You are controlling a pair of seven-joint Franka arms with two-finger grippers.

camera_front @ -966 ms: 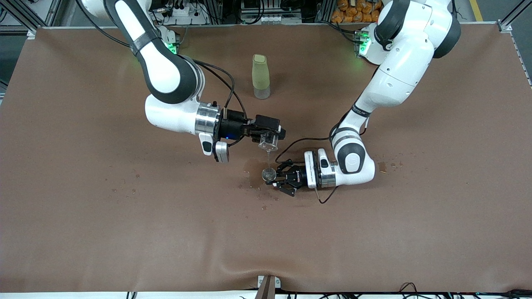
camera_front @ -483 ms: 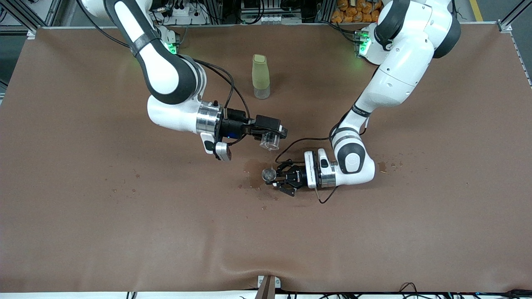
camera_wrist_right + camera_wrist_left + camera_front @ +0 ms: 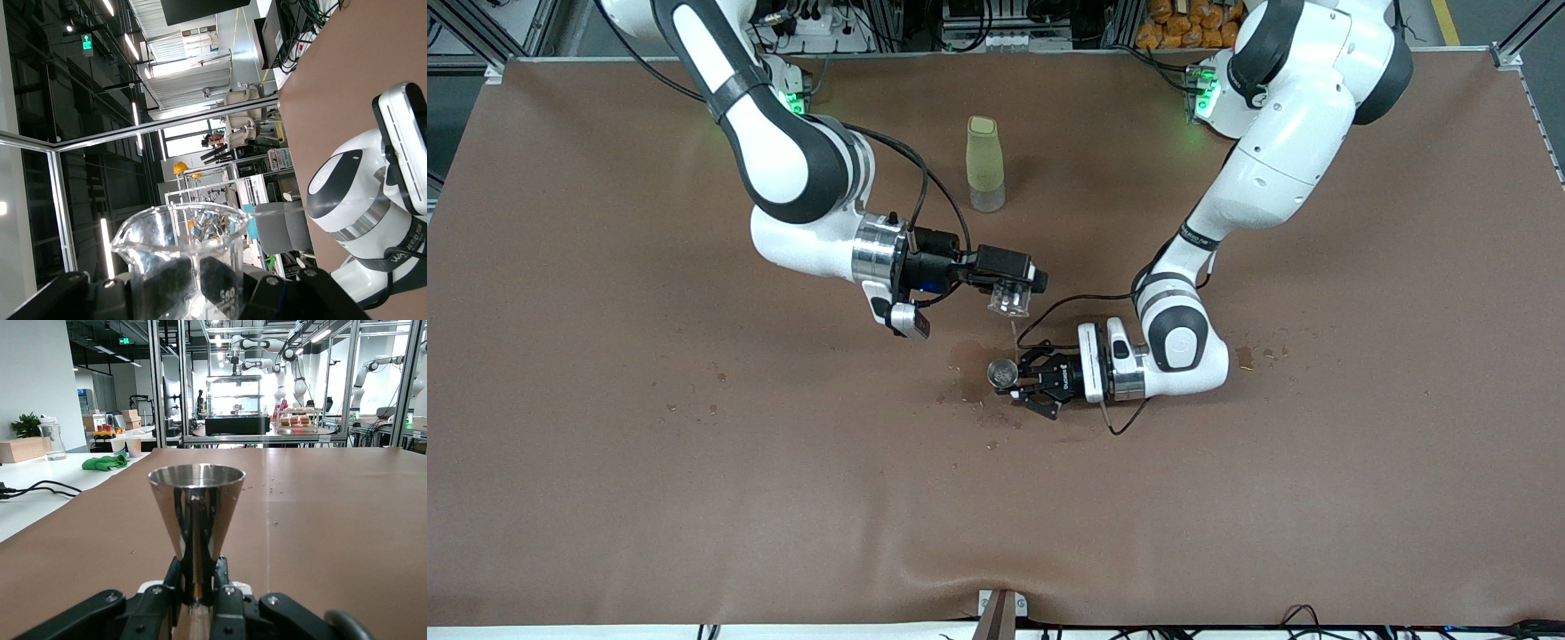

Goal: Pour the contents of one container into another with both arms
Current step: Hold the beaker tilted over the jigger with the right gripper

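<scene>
A small clear glass cup hangs tilted in the air, with my right gripper shut on it. In the right wrist view the cup fills the space round the right gripper, its pads pressed on the glass. Just below it the silvery jigger is upright above the table, and my left gripper is shut on it. In the left wrist view the left gripper clamps the narrow waist of the jigger. A thin thread of liquid hangs under the cup's lip.
A tall pale-green bottle stands farther from the front camera, between the two arms. A dark wet patch lies on the brown table cover beside the jigger. Small droplets dot the cover toward the left arm's end.
The right gripper and the cup have shifted a little toward the left arm's end and the stream has thinned. The left gripper and the jigger have stayed put.
</scene>
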